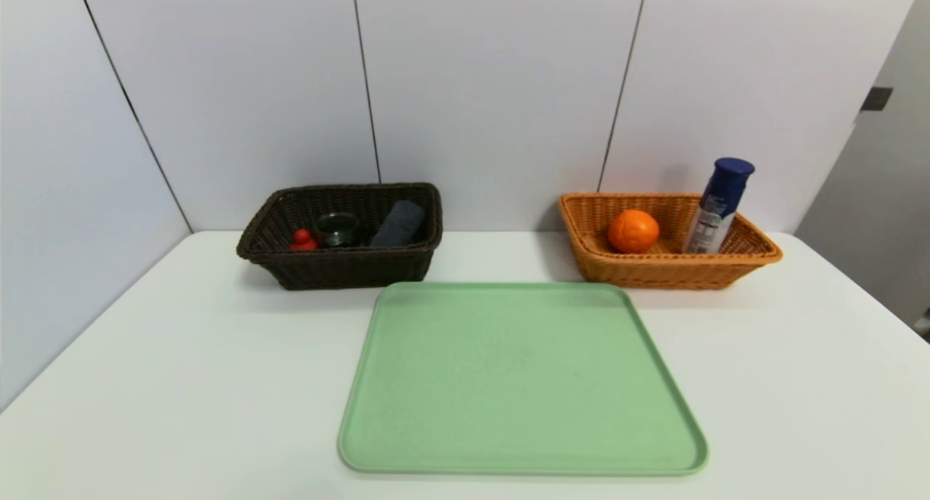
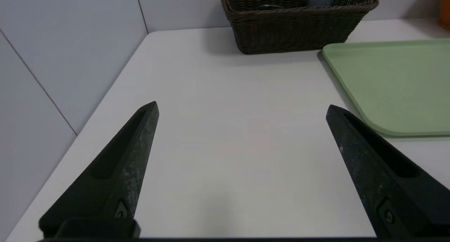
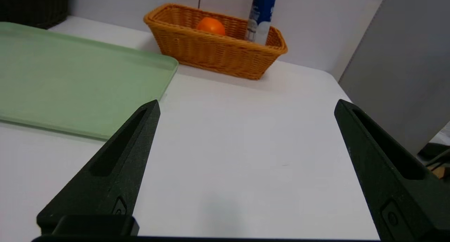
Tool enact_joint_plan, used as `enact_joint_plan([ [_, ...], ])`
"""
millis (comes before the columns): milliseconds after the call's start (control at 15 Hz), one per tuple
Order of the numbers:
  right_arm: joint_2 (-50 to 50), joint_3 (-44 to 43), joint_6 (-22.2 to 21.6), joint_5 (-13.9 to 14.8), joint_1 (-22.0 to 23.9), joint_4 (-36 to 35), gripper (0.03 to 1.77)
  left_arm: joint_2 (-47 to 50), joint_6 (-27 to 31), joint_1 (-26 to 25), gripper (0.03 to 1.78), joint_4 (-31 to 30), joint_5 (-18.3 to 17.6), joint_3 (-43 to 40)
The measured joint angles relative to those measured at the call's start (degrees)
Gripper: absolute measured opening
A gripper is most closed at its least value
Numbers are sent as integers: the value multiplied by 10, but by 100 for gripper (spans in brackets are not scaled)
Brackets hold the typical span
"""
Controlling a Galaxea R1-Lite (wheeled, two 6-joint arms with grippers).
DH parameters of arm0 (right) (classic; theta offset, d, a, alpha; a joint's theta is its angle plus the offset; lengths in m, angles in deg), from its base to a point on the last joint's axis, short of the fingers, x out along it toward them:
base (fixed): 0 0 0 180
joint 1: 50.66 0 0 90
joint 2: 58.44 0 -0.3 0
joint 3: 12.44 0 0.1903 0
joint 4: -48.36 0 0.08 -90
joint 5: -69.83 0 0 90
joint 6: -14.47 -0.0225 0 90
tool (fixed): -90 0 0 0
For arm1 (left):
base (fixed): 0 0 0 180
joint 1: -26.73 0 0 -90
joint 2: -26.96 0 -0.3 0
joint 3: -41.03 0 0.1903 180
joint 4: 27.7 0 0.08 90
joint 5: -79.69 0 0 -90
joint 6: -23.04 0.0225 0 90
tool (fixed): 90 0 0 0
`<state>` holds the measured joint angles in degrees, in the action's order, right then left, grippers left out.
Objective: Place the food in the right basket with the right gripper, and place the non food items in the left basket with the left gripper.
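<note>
The dark brown left basket (image 1: 341, 267) (image 2: 295, 27) holds a small red item (image 1: 303, 239), a dark round jar (image 1: 336, 228) and a grey-blue roll (image 1: 398, 224). The orange wicker right basket (image 1: 668, 271) (image 3: 214, 52) holds an orange (image 1: 633, 231) (image 3: 210, 25) and an upright blue-capped white bottle (image 1: 718, 206) (image 3: 261, 15). My left gripper (image 2: 242, 108) hangs open over bare table, near the tray's left side. My right gripper (image 3: 246, 106) is open over bare table, right of the tray. Neither arm shows in the head view.
A pale green tray (image 1: 523, 376) (image 2: 397, 80) (image 3: 70, 76) lies bare in the middle of the white table (image 1: 182, 384). White wall panels stand behind and to the left. The table's right edge (image 3: 346, 94) meets a grey panel.
</note>
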<state>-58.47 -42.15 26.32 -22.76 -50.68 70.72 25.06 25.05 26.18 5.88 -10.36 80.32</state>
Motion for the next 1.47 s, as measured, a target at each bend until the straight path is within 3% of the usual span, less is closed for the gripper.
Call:
enact_joint_plan([
  [267, 0, 52, -5, -16, 0, -131, 171, 16, 19, 2, 169, -99, -1, -57],
  [467, 0, 62, -31, -33, 0, -159, 171, 18, 20, 2, 169, -129, -3, -78],
  [1000, 0, 63, -34, -34, 0, -107, 171, 19, 38, 2, 169, -223, -14, -153],
  [1267, 0, 63, -37, -22, 0, -47, 171, 19, 37, 3, 169, -209, -20, -159],
  [1467, 0, 63, -34, -9, 0, 6, 171, 19, 40, 2, 169, -154, -21, -159],
])
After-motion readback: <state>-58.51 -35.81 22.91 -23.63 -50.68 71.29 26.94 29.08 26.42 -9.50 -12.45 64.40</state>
